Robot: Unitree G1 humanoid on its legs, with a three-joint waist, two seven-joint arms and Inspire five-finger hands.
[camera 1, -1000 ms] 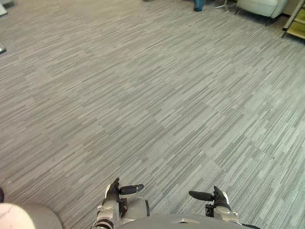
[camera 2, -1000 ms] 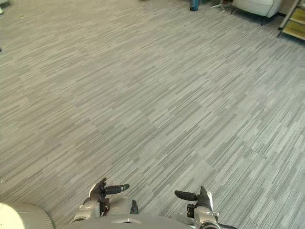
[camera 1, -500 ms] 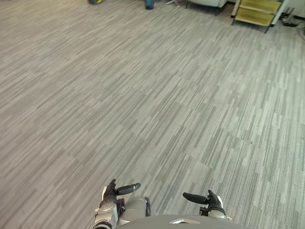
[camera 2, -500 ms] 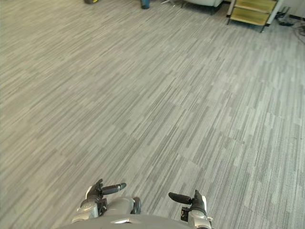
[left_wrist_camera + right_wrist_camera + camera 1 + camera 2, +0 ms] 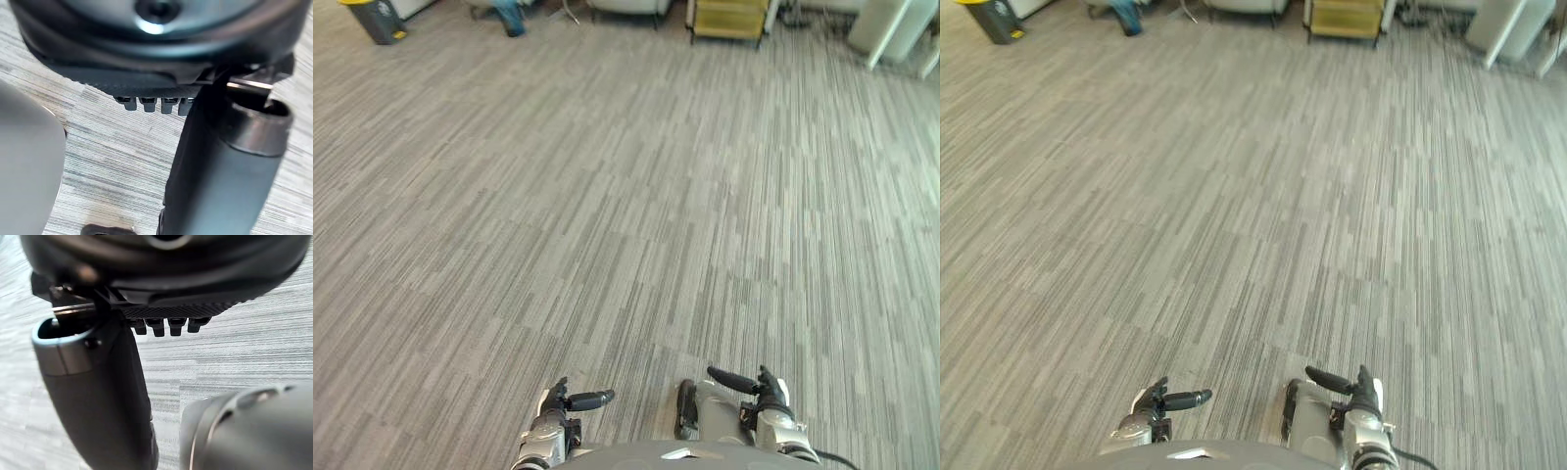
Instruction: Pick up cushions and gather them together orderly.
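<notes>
Low at the front, my left hand (image 5: 555, 400) hangs over the grey striped carpet (image 5: 626, 215) with its thumb pointing inward and nothing in it. My right hand (image 5: 763, 389) hangs the same way, a little to the right, and is also empty. In the left wrist view the left thumb (image 5: 220, 171) stands straight beside the straight fingers (image 5: 154, 104), with bare carpet past them. The right wrist view shows the right thumb (image 5: 98, 391) and fingers (image 5: 166, 326) in the same relaxed pose.
Along the far edge stand a dark bin with a yellow lid (image 5: 374, 18), a blue object (image 5: 510, 16), a pale seat (image 5: 626, 6), a yellow-green shelf unit (image 5: 729, 18) and a white panel (image 5: 891, 24). Carpet stretches from my hands up to them.
The camera has swung round: the far furniture slid leftward and new pieces came in. A pale rounded thing at the lower left a second ago has left the picture. Both hands keep their pose.
</notes>
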